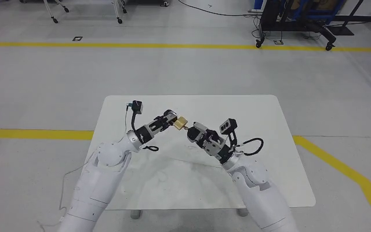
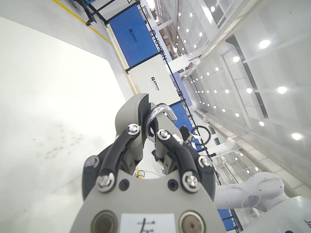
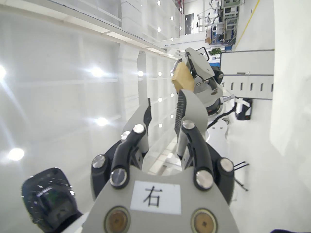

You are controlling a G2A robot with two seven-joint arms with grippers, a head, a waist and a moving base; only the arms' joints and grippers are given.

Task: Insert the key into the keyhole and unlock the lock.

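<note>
**Over the middle of the table: lock clamped in one gripper, the other gripper open beside it**

At the centre of the top view, both arms meet above the white table [image 1: 272, 110]. A black cable loop [image 1: 152, 148] hangs from the left arm's wrist, above the tabletop. Across the upper part of that frame a yellow floor line [image 1: 174, 45] runs side to side, and a dark wheeled frame [image 1: 301, 26] stands in the upper right corner, well apart from the table.

The left gripper [image 1: 174, 120] is closed tightly on the brass lock [image 1: 181, 122], which is held up off the table at the frame's centre. In the left wrist view the gripper's own fingers hide the lock's body. Just the silver shackle [image 2: 160, 111] curves out between their tips, at mid-frame.

The right gripper [image 1: 190, 129] sits just right of and below the lock in the top view. In the right wrist view its fingers [image 3: 187, 107] stand well apart with a clear gap between them. The tip of one is just below the brass body. Whether it touches cannot be told.
</note>
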